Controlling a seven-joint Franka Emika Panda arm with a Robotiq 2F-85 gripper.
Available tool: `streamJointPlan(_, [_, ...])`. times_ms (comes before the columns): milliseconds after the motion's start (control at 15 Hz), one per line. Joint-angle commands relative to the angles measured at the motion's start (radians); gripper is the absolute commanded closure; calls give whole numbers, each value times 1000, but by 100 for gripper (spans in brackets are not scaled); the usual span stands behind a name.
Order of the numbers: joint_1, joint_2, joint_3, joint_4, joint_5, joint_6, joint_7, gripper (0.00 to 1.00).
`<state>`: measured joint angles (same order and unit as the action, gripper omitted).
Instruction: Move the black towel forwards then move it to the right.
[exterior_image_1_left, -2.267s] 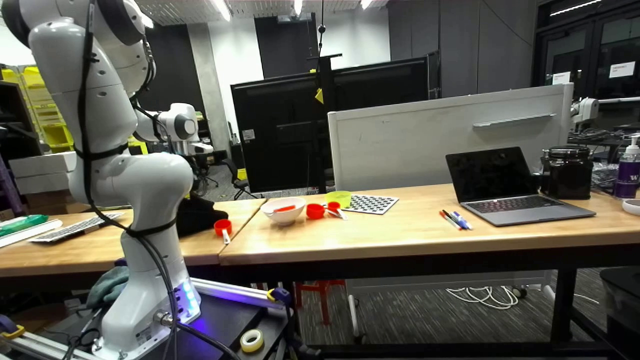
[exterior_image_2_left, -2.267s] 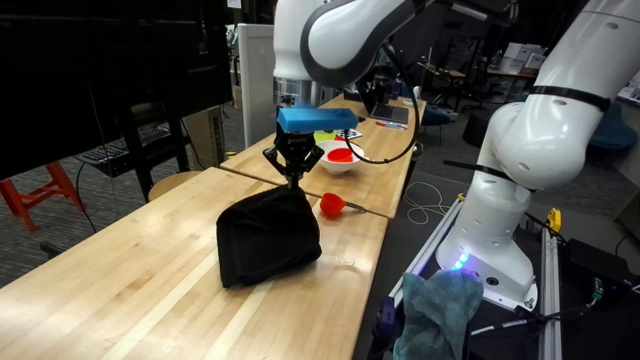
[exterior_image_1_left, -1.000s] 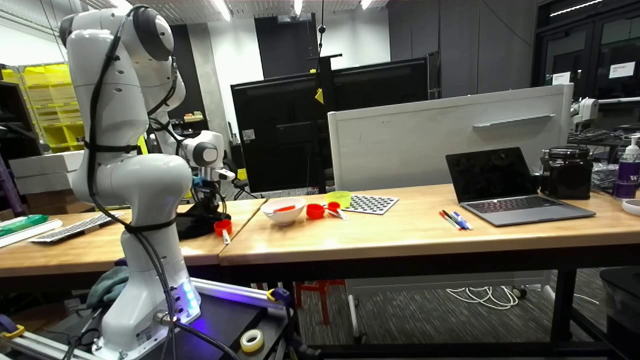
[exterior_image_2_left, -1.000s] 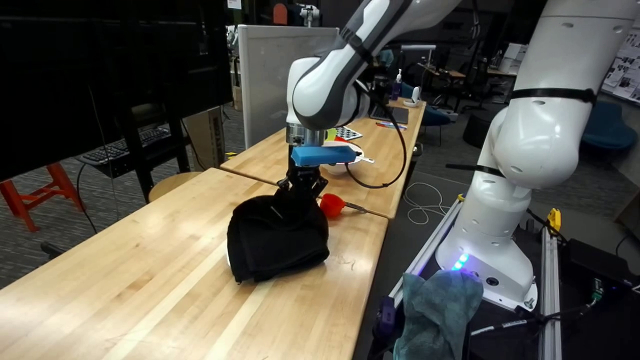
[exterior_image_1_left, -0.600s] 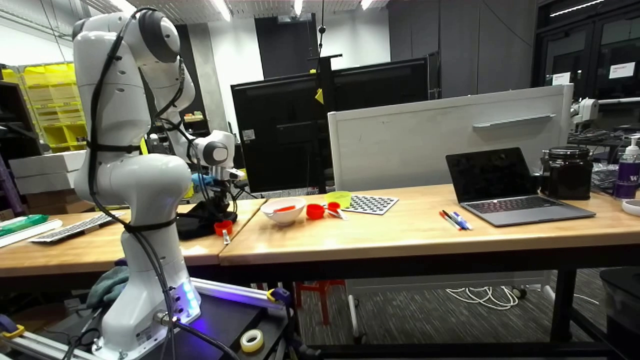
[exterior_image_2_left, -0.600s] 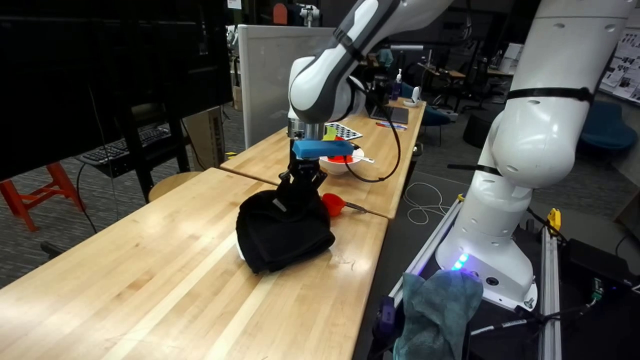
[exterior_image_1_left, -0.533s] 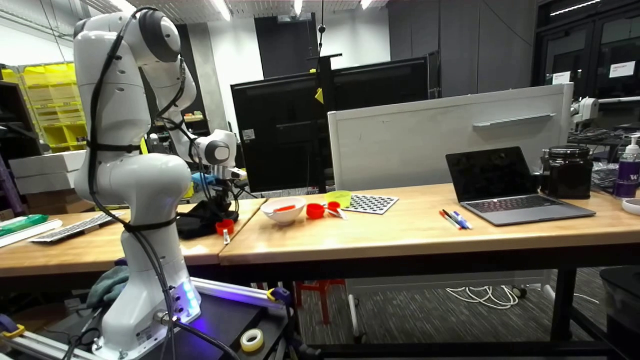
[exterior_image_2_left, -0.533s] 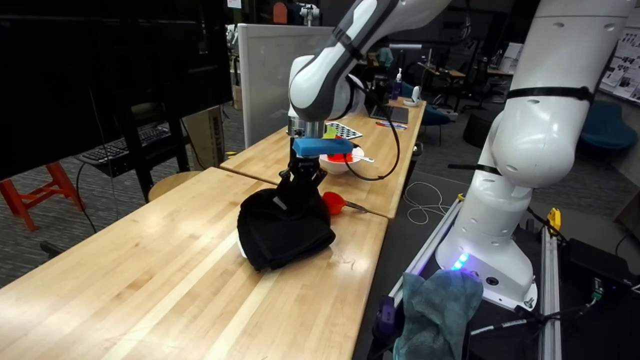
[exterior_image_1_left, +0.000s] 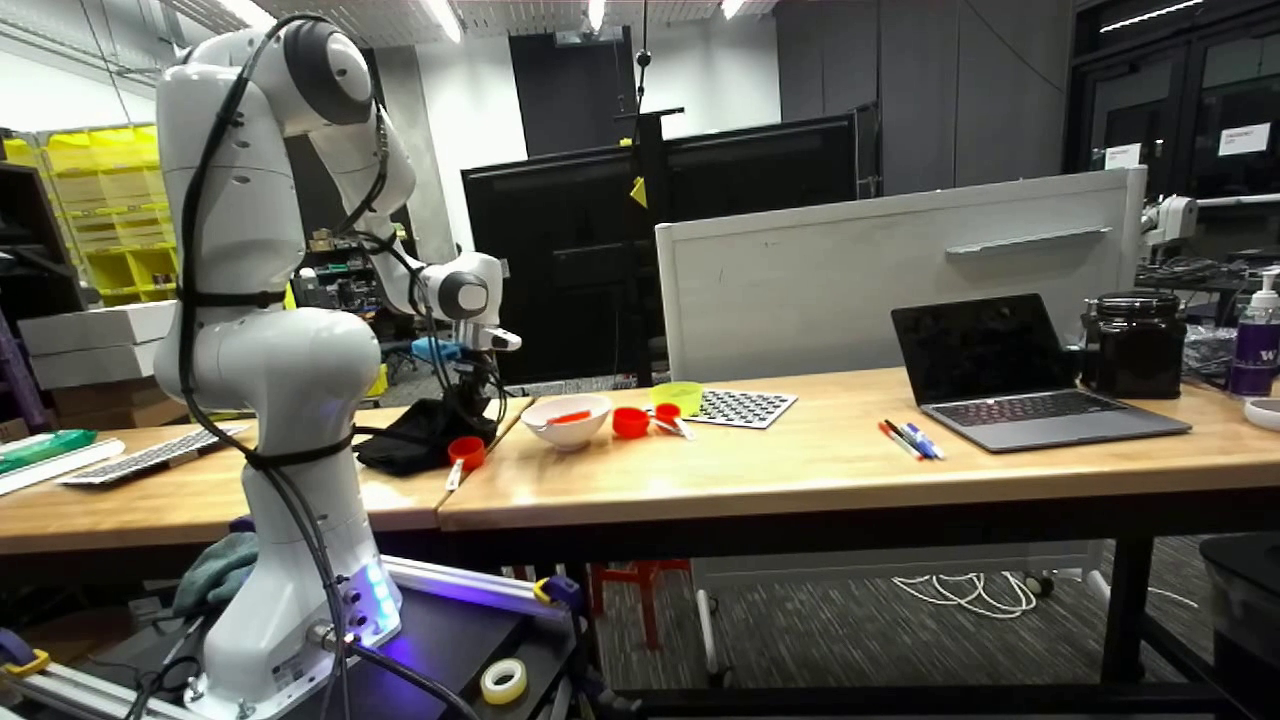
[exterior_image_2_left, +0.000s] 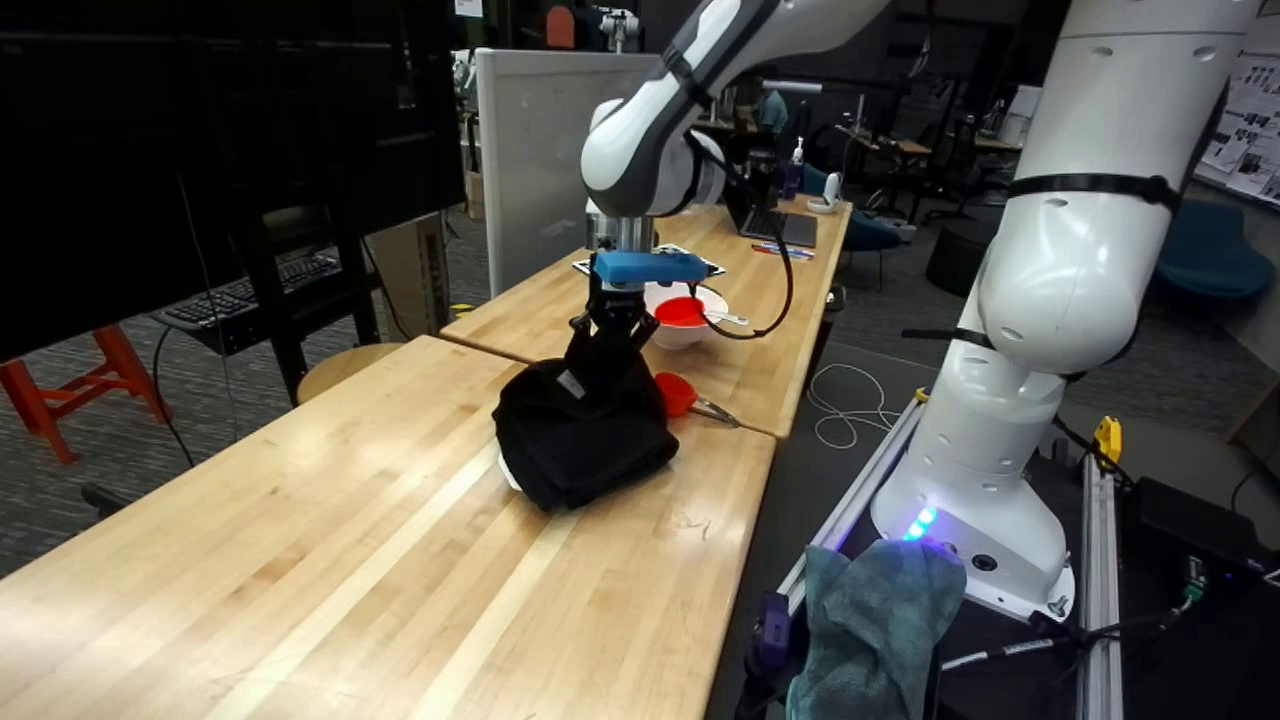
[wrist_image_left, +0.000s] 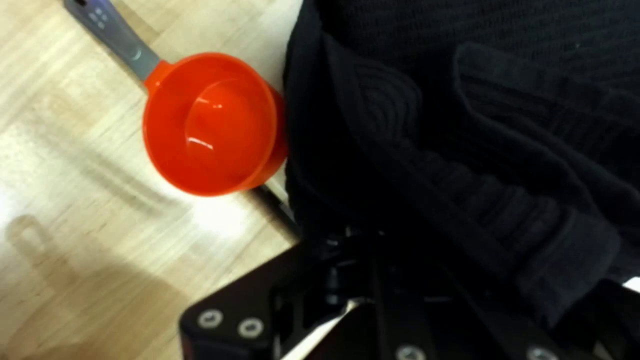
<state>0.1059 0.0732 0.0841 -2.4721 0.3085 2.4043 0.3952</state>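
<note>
Progress: past the grasp, short of the finish. Black ribbed cloth towel (exterior_image_2_left: 592, 455) rests bunched on the pale wooden table (exterior_image_2_left: 330, 540), its upper folds gathered into the black two-fingered claw (exterior_image_2_left: 606, 362). Claw narrow, apparently holding the cloth; fingertips lost among dark folds in the wrist view, so depth of grip can't be told. In both exterior views the towel lies near, but short of, the neighbouring wooden table (exterior_image_1_left: 780, 455), where a round white bowl (exterior_image_1_left: 567, 428) stands. Grey-handled red plastic measuring cup (wrist_image_left: 212, 125) at the towel's edge, touching or very nearly. Done: taking hold of the cloth, by the look of it. Forward leg: probably made, at least in part, though nothing marks start or goal, so unconfirmed. Rightward leg: likely toward the bowl, as I read it; some of it probably remains. Release and withdrawal not yet done. Watch the cup: judged to lie on or beside that line, it could be shoved along by the cloth before the claw lets go.
</note>
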Motion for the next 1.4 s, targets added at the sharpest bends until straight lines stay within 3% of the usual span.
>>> streamJointPlan(0, [-33,0,-28,28,-18,-47,-44,100])
streamJointPlan(1333, [-179,25,-163,227,-90,-324,-254,100])
